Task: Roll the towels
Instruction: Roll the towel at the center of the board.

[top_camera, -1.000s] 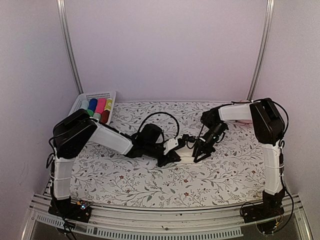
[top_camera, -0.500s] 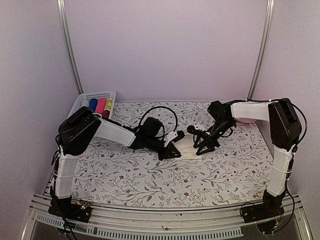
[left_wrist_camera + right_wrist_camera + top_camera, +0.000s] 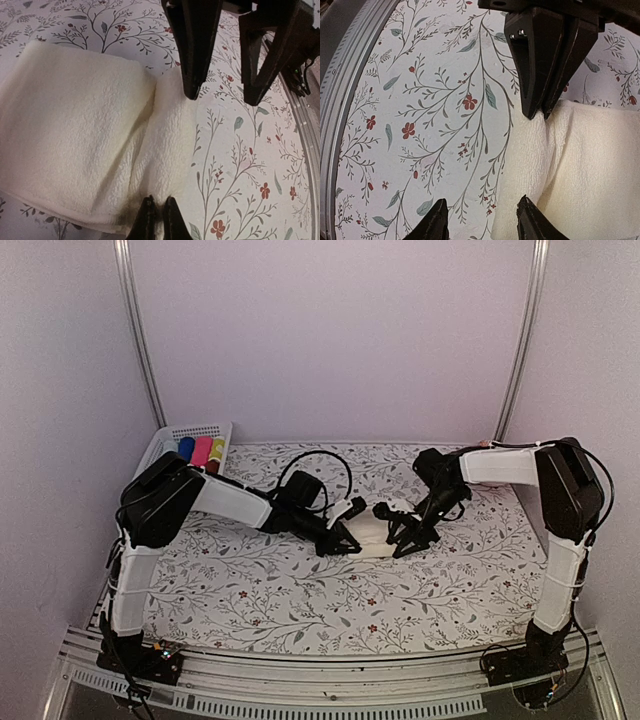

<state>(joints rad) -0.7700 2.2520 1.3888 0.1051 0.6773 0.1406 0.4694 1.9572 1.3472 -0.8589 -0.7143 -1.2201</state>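
The cream-white towel point(image 3: 375, 532) lies mid-table, with one edge turned over into a narrow fold point(image 3: 170, 135). My left gripper point(image 3: 342, 537) is shut on the near end of that fold point(image 3: 159, 220). My right gripper point(image 3: 405, 537) is open at the fold's other end. In the right wrist view point(image 3: 482, 222) one of its fingertips point(image 3: 532, 220) is over the towel point(image 3: 600, 160) and the other is over the floral cloth. The left gripper's fingers point(image 3: 535, 65) pinch the fold opposite. The green towel is out of view.
A white basket point(image 3: 190, 432) holding blue, pink, yellow and red rolls stands at the back left corner. The table's metal rail point(image 3: 340, 100) runs well away from the towel's folded edge, also in the left wrist view point(image 3: 305, 130). The floral cloth point(image 3: 250, 590) covers the table.
Both grippers and the towel have shifted a little toward the back of the table. The right arm has stretched out, its elbow moving right. The left gripper still pinches the fold.
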